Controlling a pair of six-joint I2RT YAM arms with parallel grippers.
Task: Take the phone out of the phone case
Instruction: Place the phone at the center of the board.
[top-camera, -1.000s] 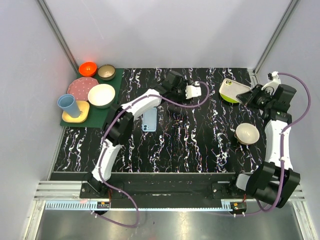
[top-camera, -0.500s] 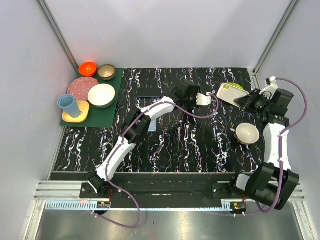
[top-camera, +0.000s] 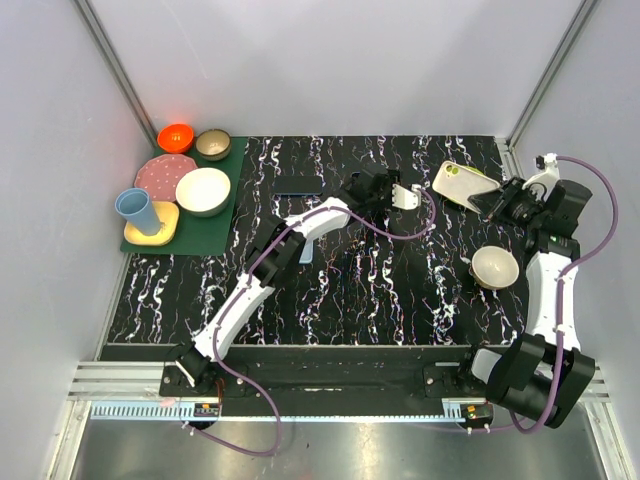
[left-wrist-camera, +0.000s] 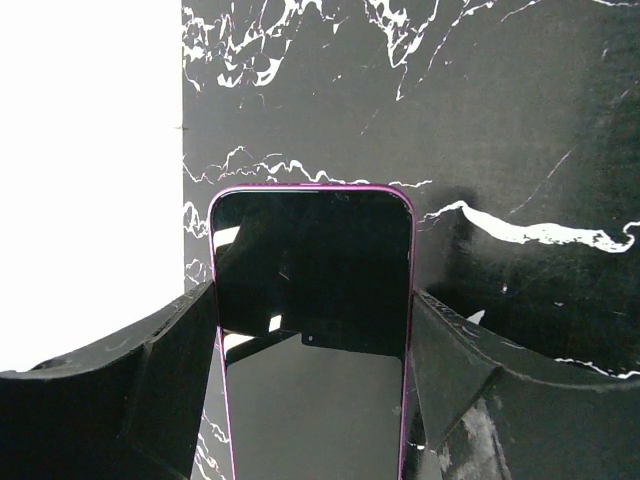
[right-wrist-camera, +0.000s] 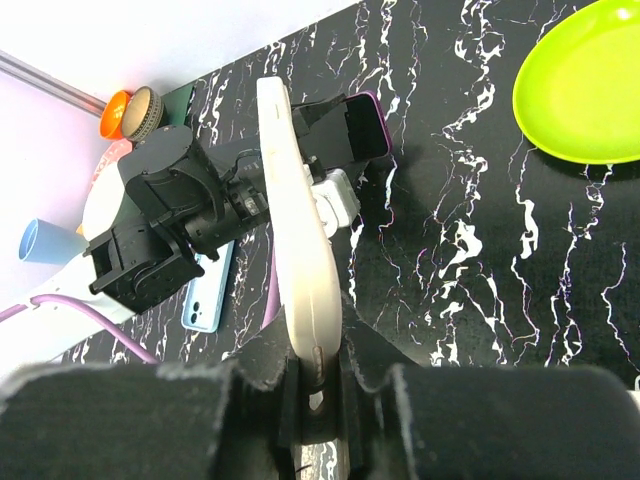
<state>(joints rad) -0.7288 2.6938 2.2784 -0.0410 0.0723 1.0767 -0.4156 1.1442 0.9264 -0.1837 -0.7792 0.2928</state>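
Note:
My left gripper (left-wrist-camera: 312, 320) is shut on the phone (left-wrist-camera: 312, 260), which has a dark screen and a purple rim. One finger presses each long side, and the phone rests on the black marble table. In the top view this gripper (top-camera: 375, 186) is at the far centre. My right gripper (right-wrist-camera: 318, 370) is shut on the cream phone case (right-wrist-camera: 295, 220), held edge-on in the air. In the top view the case (top-camera: 460, 182) is at the far right, apart from the phone. The right wrist view also shows the phone (right-wrist-camera: 367, 125) in the left fingers.
A light blue phone (right-wrist-camera: 205, 290) lies on the table under the left arm. A dark flat rectangle (top-camera: 298, 185) lies left of the left gripper. A green plate (right-wrist-camera: 580, 90) and a cream bowl (top-camera: 495, 266) sit at the right. A green mat (top-camera: 215, 225) with dishes and a blue cup (top-camera: 136, 210) is at the far left.
My left arm has swung right toward the case, then eased back slightly. My right gripper has barely moved, still holding the case over the green plate.

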